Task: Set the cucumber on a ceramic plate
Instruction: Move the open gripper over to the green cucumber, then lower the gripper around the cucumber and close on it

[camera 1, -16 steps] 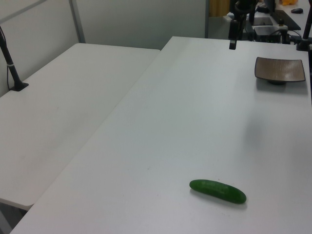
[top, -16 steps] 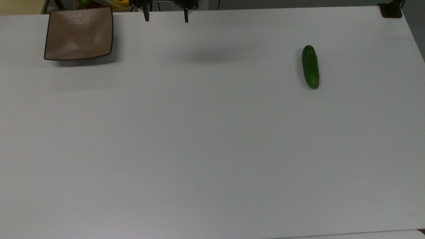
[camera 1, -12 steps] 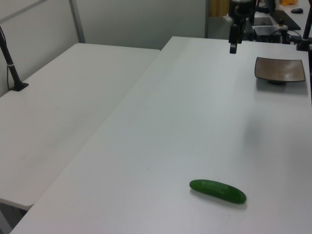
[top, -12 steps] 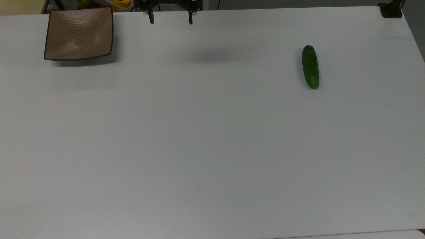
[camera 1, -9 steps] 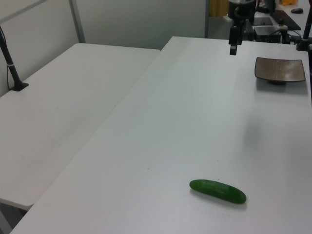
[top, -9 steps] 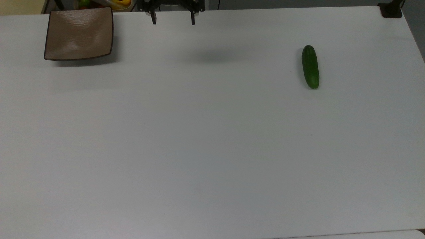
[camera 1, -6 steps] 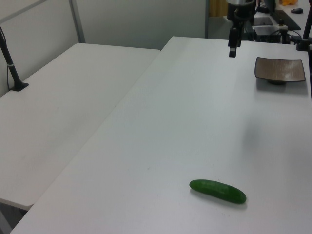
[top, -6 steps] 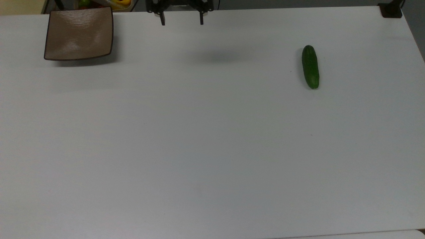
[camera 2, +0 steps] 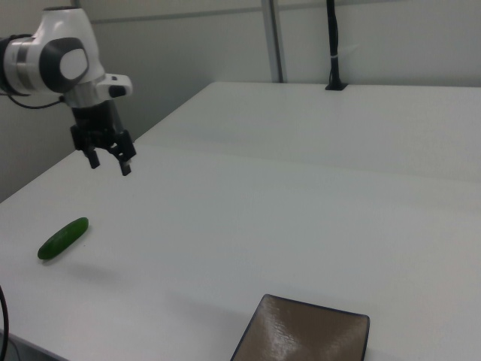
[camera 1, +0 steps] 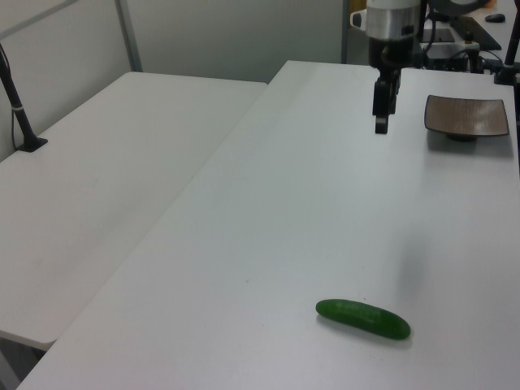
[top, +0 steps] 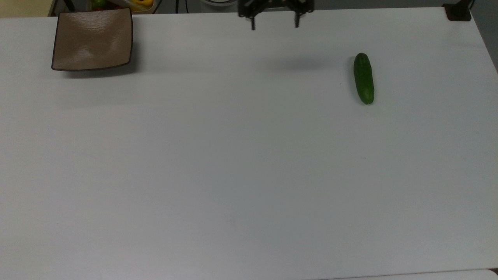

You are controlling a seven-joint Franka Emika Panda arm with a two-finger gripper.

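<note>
White arm's gripper (camera 2: 109, 162) hanging above the white counter (camera 2: 285, 226) with fingers (camera 2: 125, 168) spread apart, green cucumber (camera 2: 63, 238) lying on the counter below it toward the right view's left, brown square plate (camera 2: 304, 340) at the near edge, well apart.

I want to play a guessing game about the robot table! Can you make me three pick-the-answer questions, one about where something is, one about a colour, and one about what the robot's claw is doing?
1. Where is the cucumber?
A. On the ceramic plate
B. On the white table
C. In the gripper

2. What colour is the ceramic plate?
A. Brown
B. Blue
C. Red

3. What is the gripper doing?
A. Holding the cucumber
B. Pressing on the plate
C. Hanging open above the table

Answers:
1. B, it lies on bare table, far from the plate.
2. A, its surface is glossy taupe-brown.
3. C, its fingers are spread with nothing between them.
</note>
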